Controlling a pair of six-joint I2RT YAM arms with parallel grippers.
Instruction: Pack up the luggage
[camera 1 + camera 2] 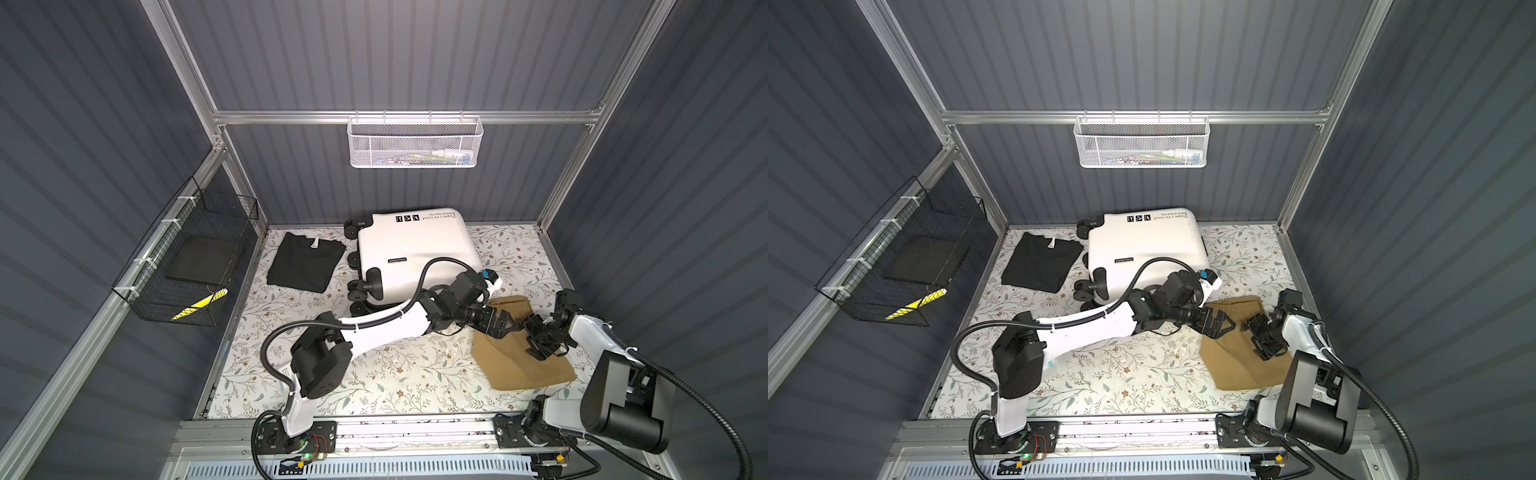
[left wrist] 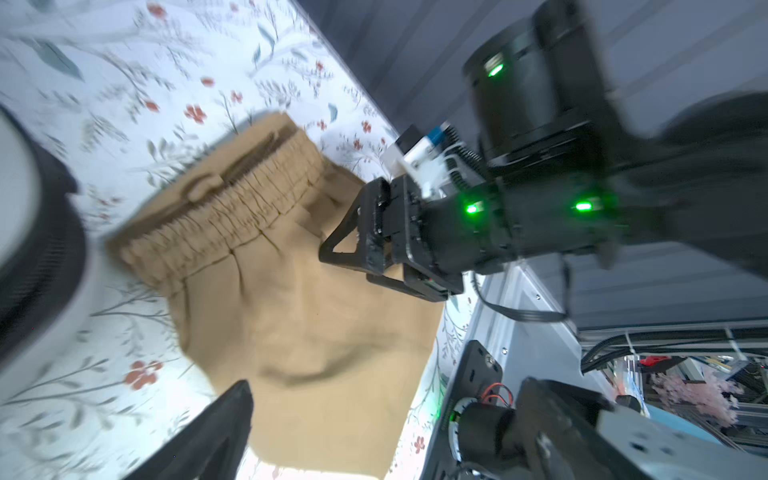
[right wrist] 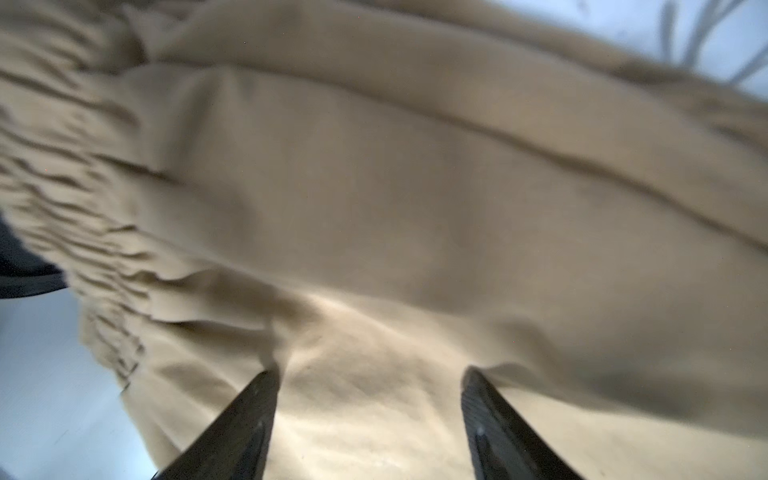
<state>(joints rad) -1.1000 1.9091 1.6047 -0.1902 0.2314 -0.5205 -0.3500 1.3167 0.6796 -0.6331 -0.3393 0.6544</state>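
Two robot arms meet over a pair of tan shorts (image 1: 521, 368) lying in front of and to the right of the luggage (image 1: 411, 249), a small white hard-shell case. The case lies shut and flat at the back of the floral surface (image 1: 374, 382), against the rear wall. In both top views its black spinner wheels face a folded black shirt (image 1: 305, 264) just to its left. Black script and small logos run along its far edge, and a small dark badge sits on the shell (image 1: 1142, 245). The left gripper (image 1: 503, 328), jaws spread, hangs above the shorts' gathered waistband, and its arm crosses the case's near right corner. The right gripper (image 1: 535, 338) stands on the cloth close by, jaws apart. Bare surface lies open from the luggage to the front rail, with a narrower strip to the case's right. The shorts reach near the surface's right edge.

From the left wrist, the luggage (image 2: 16, 174) is a blurred white curve with black trim beside the waistband. The right gripper (image 2: 353, 257) rests spread on the shorts (image 2: 311, 324) with nothing pinched, and one left finger (image 2: 226, 424) shows above the cloth.

From the right wrist, the shorts (image 3: 415, 199) fill the frame. The right gripper (image 3: 370, 374) presses two tips into them, set apart, with no fold caught between.
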